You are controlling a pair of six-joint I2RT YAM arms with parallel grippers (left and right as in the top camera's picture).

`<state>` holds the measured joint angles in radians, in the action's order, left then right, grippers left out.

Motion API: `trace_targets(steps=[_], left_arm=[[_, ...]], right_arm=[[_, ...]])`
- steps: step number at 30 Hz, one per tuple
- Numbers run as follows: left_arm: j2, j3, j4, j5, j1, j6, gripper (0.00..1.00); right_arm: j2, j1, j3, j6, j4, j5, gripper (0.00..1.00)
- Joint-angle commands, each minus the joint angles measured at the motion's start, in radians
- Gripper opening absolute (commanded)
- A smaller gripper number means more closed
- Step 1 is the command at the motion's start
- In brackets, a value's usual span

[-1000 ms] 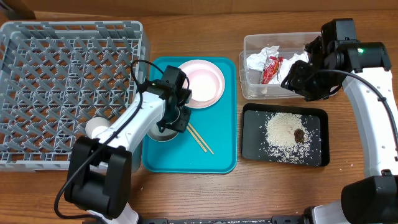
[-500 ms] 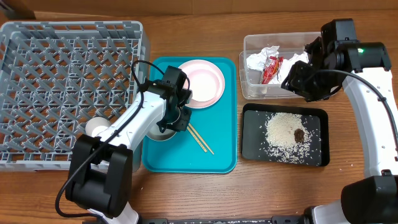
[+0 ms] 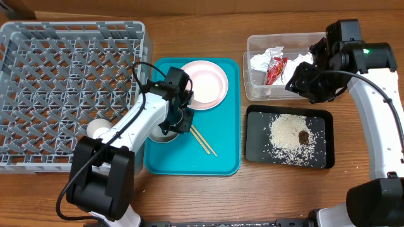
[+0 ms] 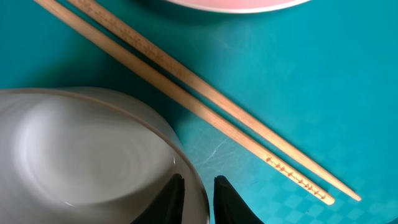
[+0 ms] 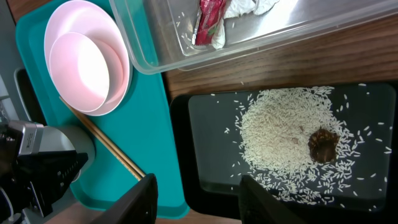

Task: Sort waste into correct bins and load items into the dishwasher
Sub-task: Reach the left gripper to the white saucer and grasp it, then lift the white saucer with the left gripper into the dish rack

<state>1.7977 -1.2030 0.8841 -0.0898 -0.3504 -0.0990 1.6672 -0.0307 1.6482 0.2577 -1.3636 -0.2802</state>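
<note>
Left claw (image 4: 199, 200): closing on the rim of the metal bowl (image 4: 81, 149), one finger inside and one outside.
Left arm: reaches up from the near edge of the desk (image 3: 265, 195), wrist bent down over the left part of the teal tray (image 3: 221, 161).
Right claw (image 5: 202, 202): fingers partly open, holding nothing, hanging above the gap between the clear tub (image 3: 255, 91) and the black tray (image 3: 322, 157).
Right arm: comes in from the right side, elbow bent, wrist facing down.
Chopsticks (image 4: 205, 102): side by side on the teal tray, just beside the metal bowl.
Pink bowl (image 5: 87, 65): sits in the pink plate (image 5: 119, 90) at the tray's far end.
Tub contents: red wrapper (image 3: 275, 69) and napkins (image 3: 265, 60).
Black tray contents: rice (image 3: 287, 129) and a brown scrap (image 3: 303, 136).
Rack (image 3: 63, 63): at the desk's left; a white cup (image 3: 98, 130) stands at its near right corner.
</note>
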Motion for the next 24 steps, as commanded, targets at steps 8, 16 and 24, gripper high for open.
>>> trace_targets(steps=[8,16,24], left_arm=[[0.013,0.016,0.002,-0.002,-0.004,-0.014,0.22],[0.013,0.03,0.002,-0.003,-0.004,-0.014,0.13],[0.006,-0.005,0.03,-0.012,-0.004,-0.021,0.04]], right_arm=[[-0.022,0.0,0.022,-0.004,-0.002,0.011,0.44],[-0.022,0.0,0.022,-0.004,-0.004,0.011,0.44],[-0.022,0.0,0.022,-0.004,-0.008,0.011,0.44]])
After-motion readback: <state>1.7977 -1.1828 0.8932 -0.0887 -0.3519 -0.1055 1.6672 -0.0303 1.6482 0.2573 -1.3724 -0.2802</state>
